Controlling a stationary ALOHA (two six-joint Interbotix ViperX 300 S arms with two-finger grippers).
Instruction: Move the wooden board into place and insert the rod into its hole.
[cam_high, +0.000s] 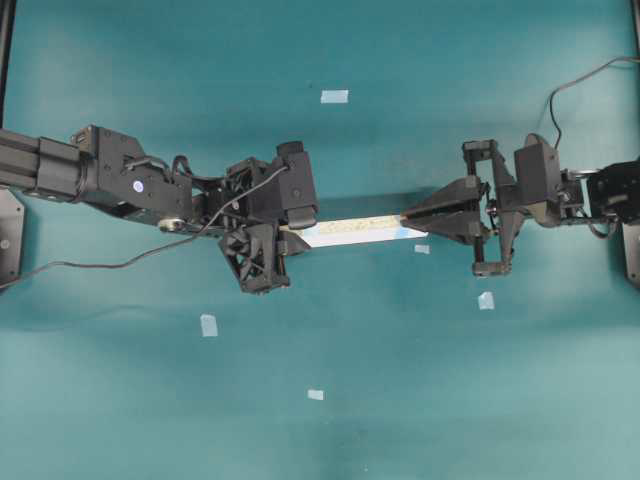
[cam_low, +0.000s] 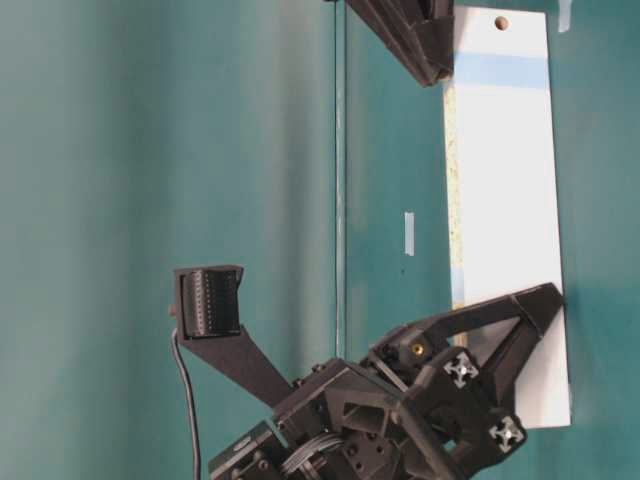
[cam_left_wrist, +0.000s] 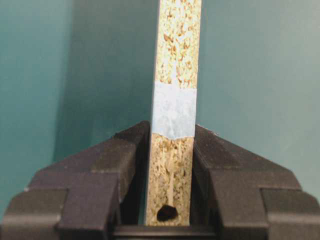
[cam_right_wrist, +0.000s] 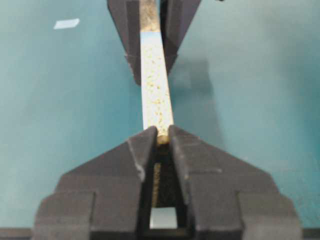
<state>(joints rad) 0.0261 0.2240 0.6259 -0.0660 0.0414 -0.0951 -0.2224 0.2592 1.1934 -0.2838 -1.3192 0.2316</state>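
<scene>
The wooden board (cam_high: 355, 228) stands on its long edge between the two arms. My left gripper (cam_left_wrist: 171, 128) is shut on one end of it, its fingers (cam_left_wrist: 125, 155) pressing both faces. Deep between those jaws, the hole (cam_left_wrist: 166, 212) shows as a dark dot in the speckled edge, just below the light blue patch (cam_left_wrist: 173, 110). My right gripper (cam_right_wrist: 162, 130) hovers over the board's (cam_right_wrist: 156, 85) other end. It is shut on the rod (cam_right_wrist: 163, 137), a small tan stub at its tips. The left gripper (cam_right_wrist: 150, 30) shows at the board's far end.
Several pale blue tape squares lie flat on the teal table (cam_high: 120, 400), for instance one at the back (cam_high: 334, 97), one at the front left (cam_high: 208, 325) and one by the right arm (cam_high: 486, 300). A cable (cam_high: 100, 265) trails from the left arm.
</scene>
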